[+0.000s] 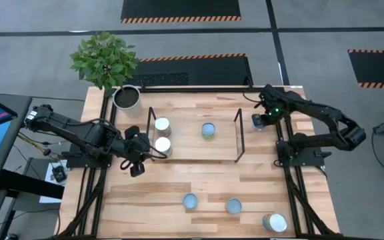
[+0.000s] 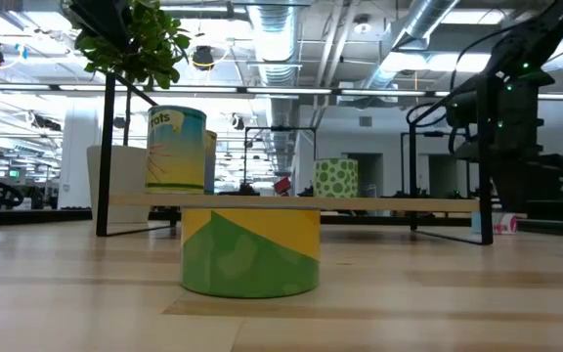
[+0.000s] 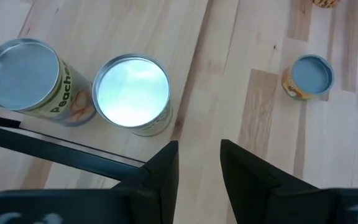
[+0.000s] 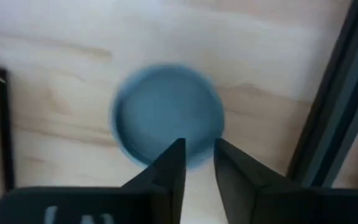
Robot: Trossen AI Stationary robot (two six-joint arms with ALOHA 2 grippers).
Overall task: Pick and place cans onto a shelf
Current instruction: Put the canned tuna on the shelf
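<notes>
Pale-wood shelf carries three cans. The right gripper hangs over a blue-topped can beside it, jaws slightly apart, empty. The left gripper, jaws parted, hovers near the shelf's other end.

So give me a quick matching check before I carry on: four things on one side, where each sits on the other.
Things:
1. two silver-topped cans
2. green-labelled can
3. plant pot
4. blue-topped can below the right gripper

Places:
A. middle of the shelf
B. on the shelf, at the end nearer the plant pot
C. on the table, just outside the shelf's other end
D. far table corner, off the shelf

Pairs: 1-B, 2-A, 3-D, 4-C
</notes>
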